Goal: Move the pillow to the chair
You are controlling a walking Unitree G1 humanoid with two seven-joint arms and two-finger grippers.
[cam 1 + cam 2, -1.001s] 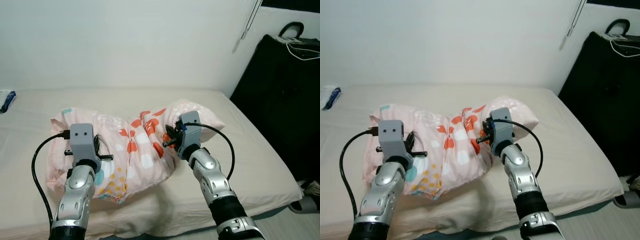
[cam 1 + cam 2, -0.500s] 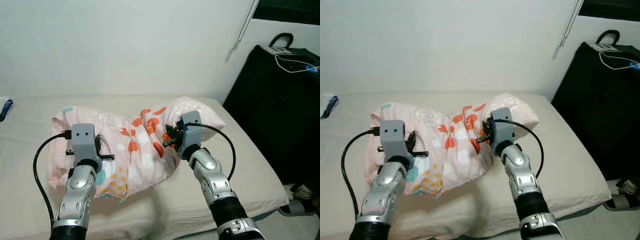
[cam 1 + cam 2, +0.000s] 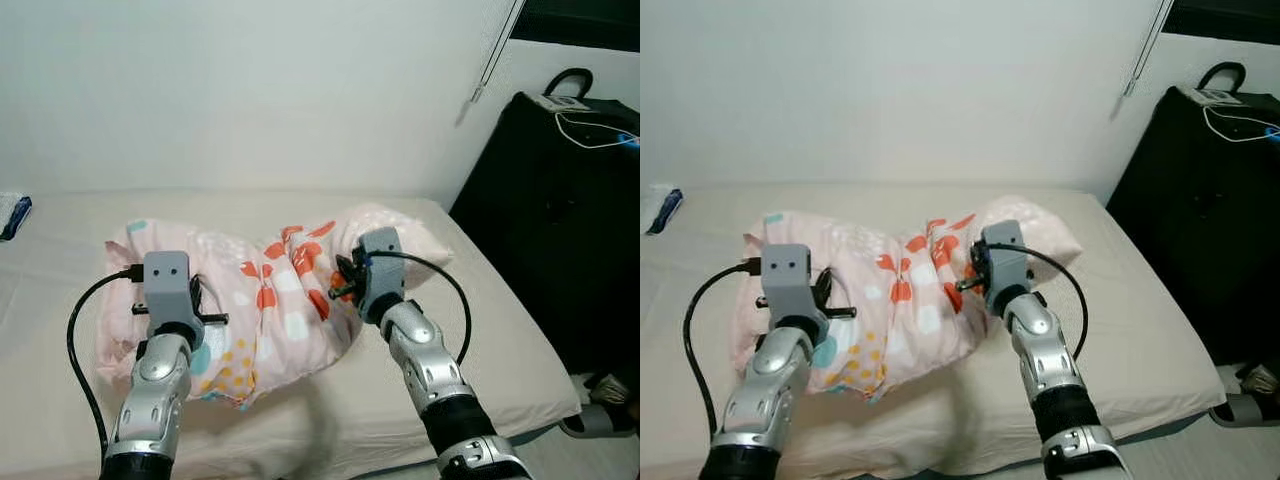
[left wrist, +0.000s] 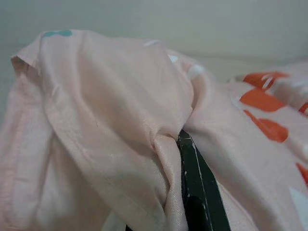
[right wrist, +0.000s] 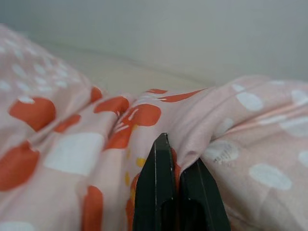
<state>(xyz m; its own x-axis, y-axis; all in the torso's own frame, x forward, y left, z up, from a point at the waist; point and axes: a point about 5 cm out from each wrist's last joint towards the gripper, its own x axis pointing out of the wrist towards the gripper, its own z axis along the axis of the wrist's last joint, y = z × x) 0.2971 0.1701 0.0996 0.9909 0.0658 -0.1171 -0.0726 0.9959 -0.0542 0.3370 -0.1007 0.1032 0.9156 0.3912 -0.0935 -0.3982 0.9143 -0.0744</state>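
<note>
Pillow (image 3: 270,300) fabric pinched by left gripper (image 4: 190,192) and right gripper (image 5: 174,192), both clenched.

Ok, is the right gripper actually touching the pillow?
Touching. In the right wrist view the right gripper has its fingers shut on a pinched fold of the pillow.

Beige bed (image 3: 500,330) against a white wall (image 3: 250,90). Large black case (image 3: 560,230) beside the bed, white cable (image 3: 590,110) on top. Blue-and-white packet (image 3: 10,212) at the bed's far left edge.
</note>
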